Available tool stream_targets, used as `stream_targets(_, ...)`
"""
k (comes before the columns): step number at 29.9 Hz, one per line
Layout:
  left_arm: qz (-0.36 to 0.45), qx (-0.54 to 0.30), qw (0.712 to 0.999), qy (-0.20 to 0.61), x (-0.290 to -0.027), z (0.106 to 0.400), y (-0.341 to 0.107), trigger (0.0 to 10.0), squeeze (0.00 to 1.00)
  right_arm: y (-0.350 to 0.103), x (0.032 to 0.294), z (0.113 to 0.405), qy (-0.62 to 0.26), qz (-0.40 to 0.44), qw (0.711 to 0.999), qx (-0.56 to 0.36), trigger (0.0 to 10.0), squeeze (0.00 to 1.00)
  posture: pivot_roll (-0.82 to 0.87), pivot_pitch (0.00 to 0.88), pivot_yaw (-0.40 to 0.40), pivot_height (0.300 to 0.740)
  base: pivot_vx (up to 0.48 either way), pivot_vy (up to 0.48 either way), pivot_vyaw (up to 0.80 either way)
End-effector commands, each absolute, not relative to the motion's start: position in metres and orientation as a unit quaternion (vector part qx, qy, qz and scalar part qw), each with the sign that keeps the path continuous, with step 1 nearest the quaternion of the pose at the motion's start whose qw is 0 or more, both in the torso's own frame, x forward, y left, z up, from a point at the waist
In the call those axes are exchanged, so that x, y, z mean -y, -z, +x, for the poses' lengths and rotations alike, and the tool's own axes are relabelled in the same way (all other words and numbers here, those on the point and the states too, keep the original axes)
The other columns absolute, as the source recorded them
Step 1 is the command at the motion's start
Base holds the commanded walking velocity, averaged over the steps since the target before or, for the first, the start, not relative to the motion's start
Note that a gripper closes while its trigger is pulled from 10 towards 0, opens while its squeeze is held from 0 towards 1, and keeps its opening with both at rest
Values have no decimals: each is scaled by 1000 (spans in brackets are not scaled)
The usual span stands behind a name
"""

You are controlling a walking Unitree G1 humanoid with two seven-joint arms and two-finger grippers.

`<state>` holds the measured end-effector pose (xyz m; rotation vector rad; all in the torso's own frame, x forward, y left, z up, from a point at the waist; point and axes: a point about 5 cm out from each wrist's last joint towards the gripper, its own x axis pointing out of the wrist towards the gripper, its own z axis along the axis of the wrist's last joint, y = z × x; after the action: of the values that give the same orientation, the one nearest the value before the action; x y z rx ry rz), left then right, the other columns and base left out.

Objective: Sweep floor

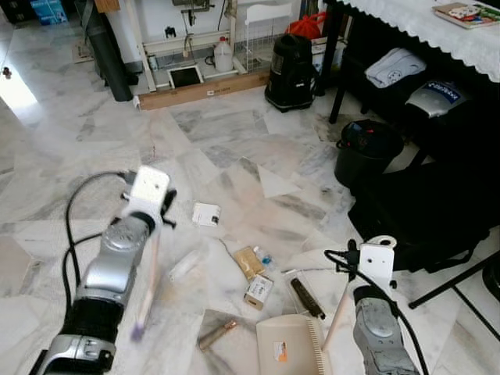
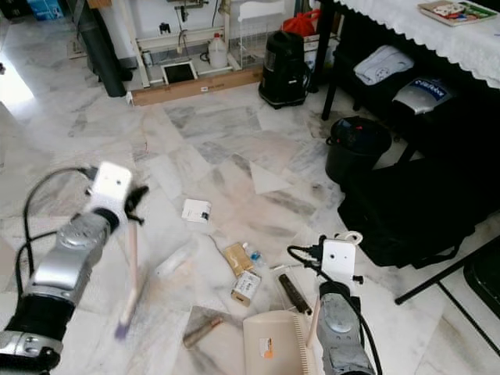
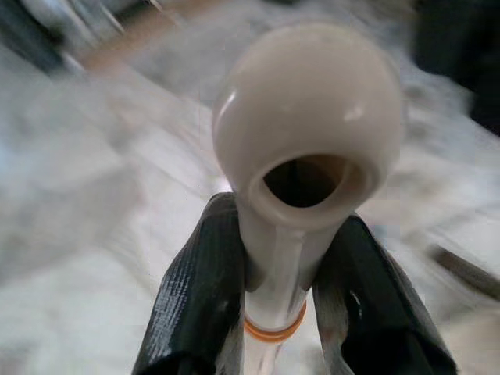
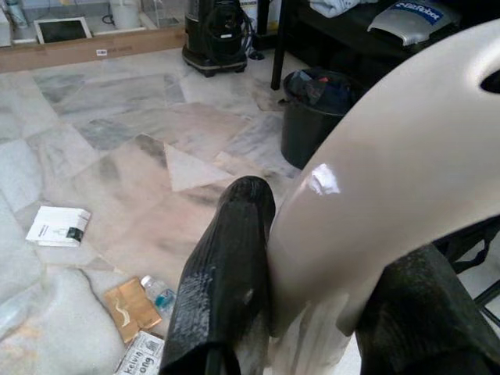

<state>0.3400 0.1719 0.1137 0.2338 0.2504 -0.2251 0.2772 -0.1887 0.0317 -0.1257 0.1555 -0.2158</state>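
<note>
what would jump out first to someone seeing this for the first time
Litter on the marble floor between the two arms: a white card, a small box and a brown packet. The left gripper is shut on a blurred brush; the right gripper holds the handle of a beige dustpan just below the litter.

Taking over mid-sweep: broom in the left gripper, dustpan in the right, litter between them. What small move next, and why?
Probably draw the broom in the left gripper rightward across the floor toward the dustpan, which the right gripper holds by its handle. The small carton, brown packet and white box lie between them, unswept.
</note>
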Motion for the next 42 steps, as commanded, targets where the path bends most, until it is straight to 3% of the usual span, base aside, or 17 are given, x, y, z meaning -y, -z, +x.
stream_targets(1, 63, -116, 983, 130, -167, 340, -113, 10000, 0, -20, 198, 268, 114, -89, 983, -110, 10000, 0, -43, 105, 17, 740, 0, 0, 0)
stream_targets(2, 19, -98, 985, 139, -161, 341, -112, 10000, 0, -21, 199, 268, 115, -88, 984, -107, 10000, 0, -47, 106, 14, 740, 0, 0, 0)
stream_targets(9, -48, -55, 988, 134, -151, 347, -116, 10000, 0, -21, 201, 266, 117, -90, 983, -107, 10000, 0, -51, 106, 15, 740, 0, 0, 0)
stream_targets(26, -7, -33, 979, 199, -149, 347, -132, 10000, 0, -18, 196, 266, 116, -83, 983, -113, 10000, 0, -36, 112, 25, 740, 0, 0, 0)
stream_targets(31, 24, -30, 983, 181, -152, 349, -130, 10000, 0, -18, 196, 266, 118, -84, 983, -112, 10000, 0, -36, 112, 25, 740, 0, 0, 0)
stream_targets(42, -28, -47, 981, 184, -138, 349, -111, 10000, 0, -20, 197, 267, 126, -83, 983, -107, 10000, 0, -41, 112, 26, 740, 0, 0, 0)
